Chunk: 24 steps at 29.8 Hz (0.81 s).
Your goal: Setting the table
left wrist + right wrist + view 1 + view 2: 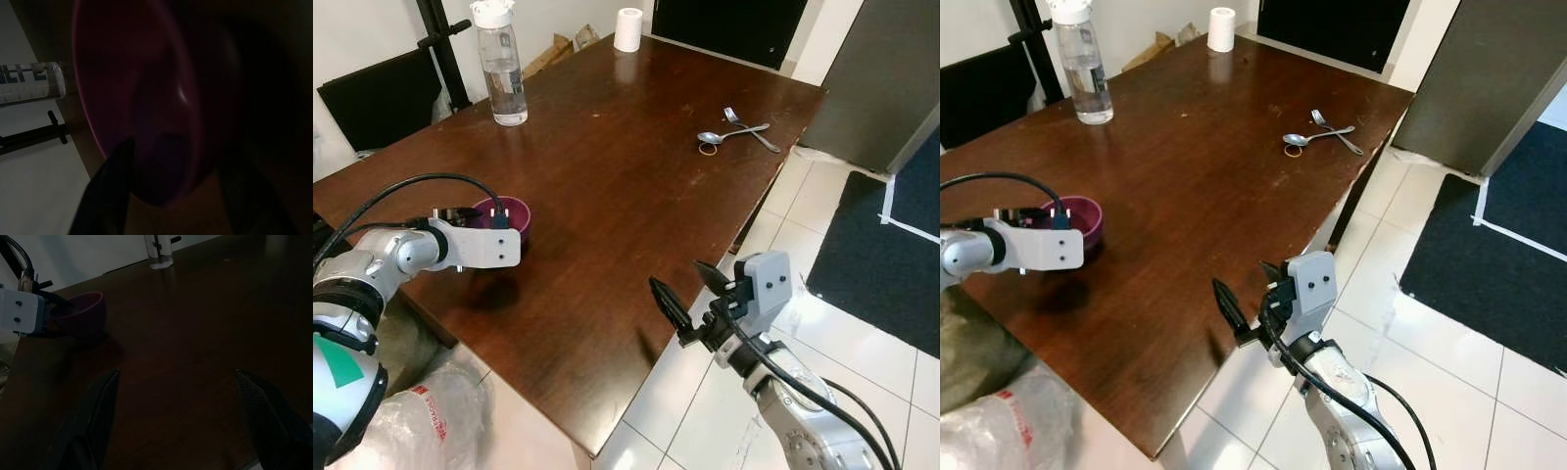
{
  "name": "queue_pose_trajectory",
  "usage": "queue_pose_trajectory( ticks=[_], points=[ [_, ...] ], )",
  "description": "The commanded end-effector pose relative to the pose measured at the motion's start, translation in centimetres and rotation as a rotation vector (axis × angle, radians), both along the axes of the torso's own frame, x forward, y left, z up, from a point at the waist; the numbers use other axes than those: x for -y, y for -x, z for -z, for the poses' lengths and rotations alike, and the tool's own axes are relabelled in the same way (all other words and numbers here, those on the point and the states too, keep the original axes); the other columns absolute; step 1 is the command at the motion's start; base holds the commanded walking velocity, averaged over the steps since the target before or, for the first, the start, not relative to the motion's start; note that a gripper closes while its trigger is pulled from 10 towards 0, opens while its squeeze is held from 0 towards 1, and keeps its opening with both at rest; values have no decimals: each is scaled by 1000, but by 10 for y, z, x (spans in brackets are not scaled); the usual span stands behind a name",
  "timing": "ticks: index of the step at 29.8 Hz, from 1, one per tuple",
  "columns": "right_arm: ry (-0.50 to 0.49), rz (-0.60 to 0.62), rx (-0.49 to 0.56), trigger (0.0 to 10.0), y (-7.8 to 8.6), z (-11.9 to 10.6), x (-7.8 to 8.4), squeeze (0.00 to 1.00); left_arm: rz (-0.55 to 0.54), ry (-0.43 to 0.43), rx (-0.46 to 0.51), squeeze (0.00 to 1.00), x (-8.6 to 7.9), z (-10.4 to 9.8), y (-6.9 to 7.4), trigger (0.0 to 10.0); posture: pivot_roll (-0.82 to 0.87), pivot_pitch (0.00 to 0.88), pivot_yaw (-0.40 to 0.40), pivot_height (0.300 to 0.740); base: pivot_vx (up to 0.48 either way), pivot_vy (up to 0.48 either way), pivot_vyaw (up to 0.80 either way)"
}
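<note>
My right gripper (690, 292) hovers at the near edge of the dark wooden table (607, 196), its fingers (93, 416) spread wide and holding nothing. My left gripper (56, 313) is at the purple bowl (506, 214) on the table's left side; one finger (110, 191) lies against the bowl's rim, though I cannot tell whether the grip is closed. Farther off, a spoon (722, 136) and fork (750, 129) lie crossed near the right edge. A water bottle (501, 65) and paper roll (627, 29) stand at the far end.
</note>
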State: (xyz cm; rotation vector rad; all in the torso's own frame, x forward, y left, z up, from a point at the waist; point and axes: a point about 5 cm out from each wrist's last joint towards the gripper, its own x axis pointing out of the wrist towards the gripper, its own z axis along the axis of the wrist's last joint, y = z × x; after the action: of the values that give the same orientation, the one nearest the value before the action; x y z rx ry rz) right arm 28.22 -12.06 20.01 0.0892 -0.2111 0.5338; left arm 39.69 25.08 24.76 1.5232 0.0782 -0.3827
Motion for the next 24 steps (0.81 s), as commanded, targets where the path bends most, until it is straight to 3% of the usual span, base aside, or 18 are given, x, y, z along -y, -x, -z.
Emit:
queue_pose_trajectory(
  ticks=[1,14,21,22,24],
  points=[
    [-4,-1,-16,10000,1,4,1,0,-19,-9,-31,0,-5,9,2,0,-52,213,69,740,0,0,0],
    [-3,1,-15,10000,1,4,2,0,-13,35,-6,0,-7,4,3,0,-48,209,64,740,0,0,0],
    [-3,1,-13,10000,-1,4,2,0,-29,205,42,0,-11,-5,4,0,-41,204,60,740,0,0,0],
    [-4,1,-12,10000,-2,4,2,0,-48,284,70,0,-14,-10,4,0,-40,202,61,740,0,0,0],
    [-4,1,-12,10000,-2,4,2,0,-48,284,70,0,-14,-10,4,0,-40,202,61,740,0,0,0]
  ],
)
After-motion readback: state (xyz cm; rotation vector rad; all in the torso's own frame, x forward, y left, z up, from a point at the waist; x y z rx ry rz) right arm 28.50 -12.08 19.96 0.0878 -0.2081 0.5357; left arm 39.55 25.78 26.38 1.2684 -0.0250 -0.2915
